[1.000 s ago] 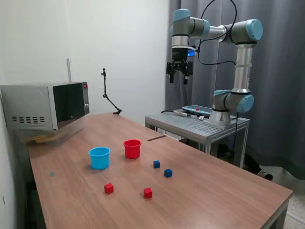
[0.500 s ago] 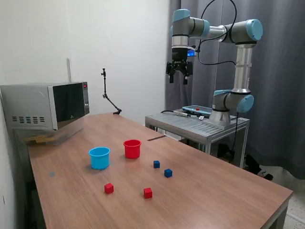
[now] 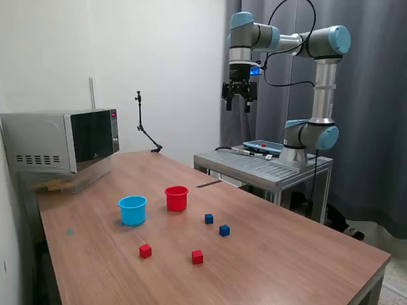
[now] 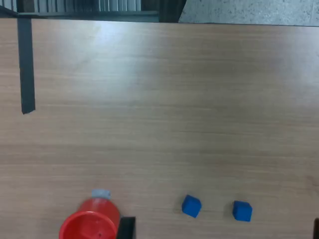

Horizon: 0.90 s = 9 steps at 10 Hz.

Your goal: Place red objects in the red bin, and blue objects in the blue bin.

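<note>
While the gripper point(image 3: 239, 105) hung high, jaws apart and empty, two red cubes point(image 3: 145, 251) point(image 3: 198, 257) and two blue cubes point(image 3: 208, 218) point(image 3: 224, 230) lay unsorted on the table point(image 3: 286, 254), outside the red tub point(image 3: 176, 198) and blue tub point(image 3: 132, 210).

Wooden table point(image 3: 286, 254): microwave point(image 3: 60, 141) far left; blue bin point(image 3: 132, 210) beside red bin point(image 3: 176, 197); two blue cubes point(image 3: 208, 218) point(image 3: 224, 230) right of bins; two red cubes point(image 3: 145, 251) point(image 3: 198, 257) nearest.

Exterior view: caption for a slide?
UR5e gripper raised high above a wooden table holding two tubs and four loose cubes.
</note>
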Each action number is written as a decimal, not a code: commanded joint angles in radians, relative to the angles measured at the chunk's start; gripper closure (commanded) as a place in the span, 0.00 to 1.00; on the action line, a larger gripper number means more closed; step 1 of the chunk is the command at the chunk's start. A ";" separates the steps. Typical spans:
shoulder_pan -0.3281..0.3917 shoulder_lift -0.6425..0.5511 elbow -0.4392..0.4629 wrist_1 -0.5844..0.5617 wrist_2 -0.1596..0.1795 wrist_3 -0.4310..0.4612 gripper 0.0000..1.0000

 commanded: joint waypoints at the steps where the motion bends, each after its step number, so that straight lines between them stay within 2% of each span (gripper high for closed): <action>1: 0.000 -0.001 0.003 0.000 0.000 -0.001 0.00; 4: 0.000 0.019 -0.008 -0.002 0.002 0.001 0.00; 5: 0.000 0.036 -0.016 -0.005 0.015 0.002 0.00; 7: 0.000 0.093 -0.020 -0.056 0.109 0.046 0.00; 9: 0.005 0.163 -0.026 -0.118 0.110 0.088 0.00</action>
